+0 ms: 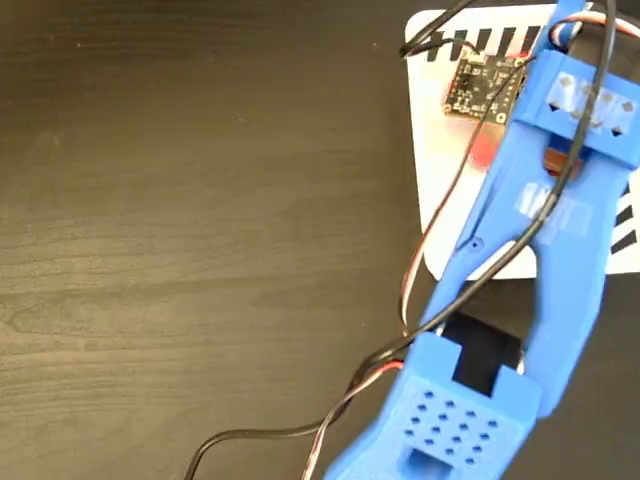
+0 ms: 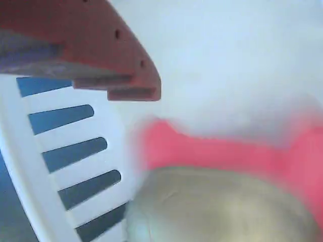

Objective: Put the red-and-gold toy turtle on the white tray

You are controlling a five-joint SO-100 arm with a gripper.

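Note:
In the wrist view the red-and-gold toy turtle (image 2: pixel 222 206) fills the lower right, blurred and very close, gold shell below and red-pink legs above it. It lies over the white tray (image 2: pixel 227 60), whose dark stripes run down the left. My gripper (image 2: pixel 161 141) hangs just above it. Only one red finger (image 2: pixel 116 60) shows, at the top left, clear of the turtle, so the jaws stand open. In the fixed view the blue arm (image 1: pixel 540 240) covers the tray (image 1: pixel 440 200), and only a pink-red patch of the turtle (image 1: pixel 483 152) shows beside it.
A small circuit board (image 1: pixel 482 84) and black and red cables (image 1: pixel 440 240) ride on the arm above the tray. The dark wooden table (image 1: pixel 200 220) stretches to the left of the tray.

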